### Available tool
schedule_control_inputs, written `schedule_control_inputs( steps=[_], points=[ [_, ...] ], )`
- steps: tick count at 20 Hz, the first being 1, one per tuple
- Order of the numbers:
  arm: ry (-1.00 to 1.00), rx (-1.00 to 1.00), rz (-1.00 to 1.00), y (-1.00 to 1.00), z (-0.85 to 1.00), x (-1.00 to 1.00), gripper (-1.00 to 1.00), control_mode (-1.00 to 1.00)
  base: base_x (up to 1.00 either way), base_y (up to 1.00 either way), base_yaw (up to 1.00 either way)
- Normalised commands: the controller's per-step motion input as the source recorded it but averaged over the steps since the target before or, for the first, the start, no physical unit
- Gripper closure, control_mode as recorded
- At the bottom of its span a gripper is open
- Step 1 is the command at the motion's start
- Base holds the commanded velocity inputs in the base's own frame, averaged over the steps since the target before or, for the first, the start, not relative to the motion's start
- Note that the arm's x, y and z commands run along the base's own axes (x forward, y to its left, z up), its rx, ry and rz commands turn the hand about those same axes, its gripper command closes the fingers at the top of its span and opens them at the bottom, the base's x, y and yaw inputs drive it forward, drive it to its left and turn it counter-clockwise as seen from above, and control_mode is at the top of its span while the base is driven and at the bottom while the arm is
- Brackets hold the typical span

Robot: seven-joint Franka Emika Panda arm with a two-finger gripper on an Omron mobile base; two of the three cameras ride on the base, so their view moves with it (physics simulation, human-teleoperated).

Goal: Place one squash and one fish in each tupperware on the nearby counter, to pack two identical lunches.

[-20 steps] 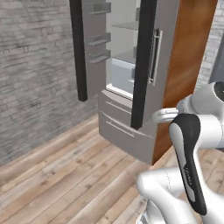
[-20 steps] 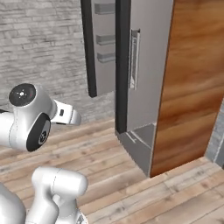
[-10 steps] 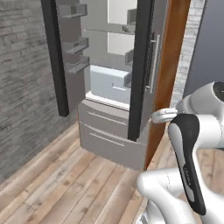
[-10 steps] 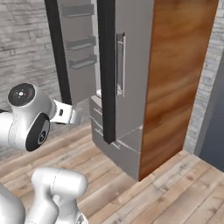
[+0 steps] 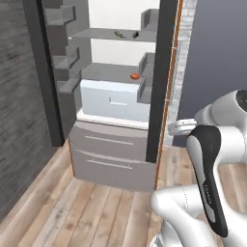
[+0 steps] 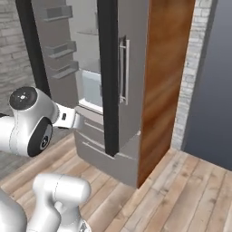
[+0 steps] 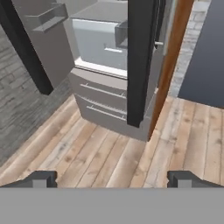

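The view has swung to face the open fridge (image 5: pixel 116 96). A squash (image 5: pixel 134 75), judged small, firm and roll-prone, is best gripped across its middle. The pincer (image 7: pixel 111 178) is spread wide, empty.

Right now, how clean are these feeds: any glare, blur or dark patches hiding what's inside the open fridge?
Left base view: even, flat lighting with no glare; soft rendering, so the orange squash reads as a blob and the dark shapes on the upper shelf are too small to identify. Right base view: the door edge blocks the fridge interior. Hand view: slightly soft, no glare.
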Motion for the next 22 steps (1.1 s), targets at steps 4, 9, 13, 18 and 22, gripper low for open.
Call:
schedule_control_inputs(
  steps=[4,9,13,18,22],
  points=[
    [0.00,0.00,0.00,0.00,0.00,0.00,-1.00,1.00,0.00,0.92,-0.40],
    [0.00,0.00,0.00,0.00,0.00,0.00,-1.00,1.00,0.00,0.88,-0.36],
    [0.00,0.00,0.00,0.00,0.00,0.00,-1.00,1.00,0.00,0.88,-0.27],
    [0.00,0.00,0.00,0.00,0.00,0.00,-1.00,1.00,0.10,0.36,-0.17],
    [0.00,0.00,0.00,0.00,0.00,0.00,-1.00,1.00,0.29,0.00,-0.08]
  ],
)
